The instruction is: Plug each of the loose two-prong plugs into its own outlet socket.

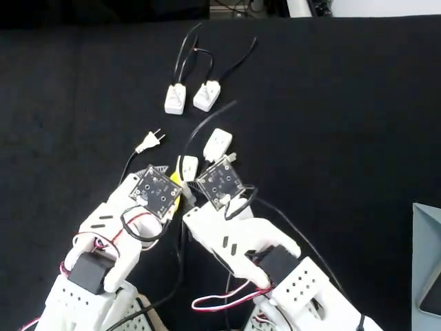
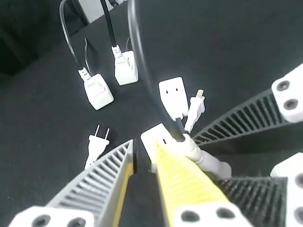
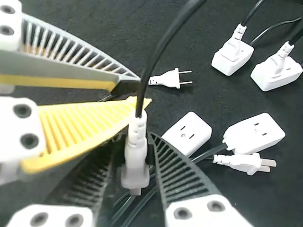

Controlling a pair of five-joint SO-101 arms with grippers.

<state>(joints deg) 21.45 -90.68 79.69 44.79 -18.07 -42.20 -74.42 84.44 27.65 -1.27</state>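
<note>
Right fingers [image 3: 177,177] clenching a plug [image 3: 134,161], its black cord [image 3: 157,47] arcing past left fingers [image 2: 182,184], which are sitting nearly closed just beside a free socket [image 2: 154,136]. Second plug [image 1: 149,142] lying loose on worktop [image 1: 344,138] nearby.

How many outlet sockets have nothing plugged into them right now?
2. One empty socket lies mid-table; the other sits at the tip of the left gripper. More may be hidden.

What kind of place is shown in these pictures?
Probably a robotics test bench: a table under black cloth, two robot arms side by side, and loose plugs and outlet sockets laid out.
</note>
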